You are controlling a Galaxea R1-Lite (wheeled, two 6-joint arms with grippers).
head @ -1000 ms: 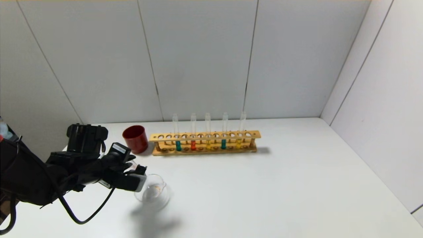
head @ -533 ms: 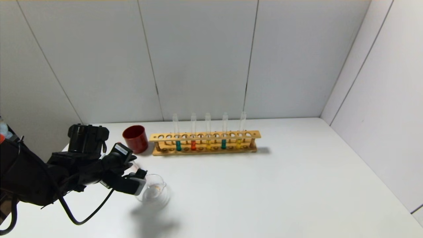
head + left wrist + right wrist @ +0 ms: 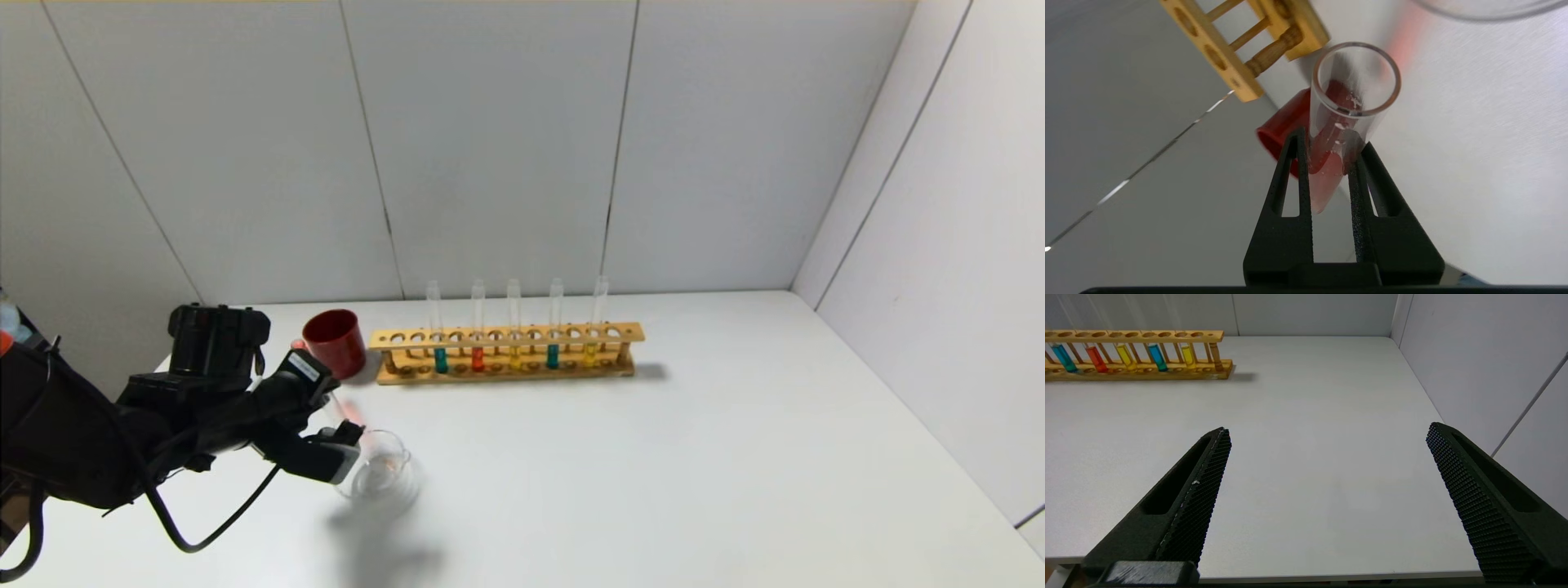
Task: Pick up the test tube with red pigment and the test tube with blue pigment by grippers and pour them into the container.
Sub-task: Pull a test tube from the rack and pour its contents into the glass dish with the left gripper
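Observation:
My left gripper is shut on the test tube with red pigment, a clear tube with pinkish-red liquid inside. The tube slants with its open mouth down toward the back-left rim of the container, a low clear glass dish holding a little orange liquid. In the left wrist view my gripper clamps the tube's lower part. Two test tubes with blue pigment stand in the wooden rack. My right gripper is open and empty over the table's near right part, outside the head view.
The dark red cup stands just left of the rack, behind my left gripper. The rack also holds an orange-red tube and two yellow tubes. White walls close the table at the back and right.
My left gripper has turned at the wrist and shifted slightly right. The held tube now shows more, slanting down toward the dish's rim. Nothing else has moved.

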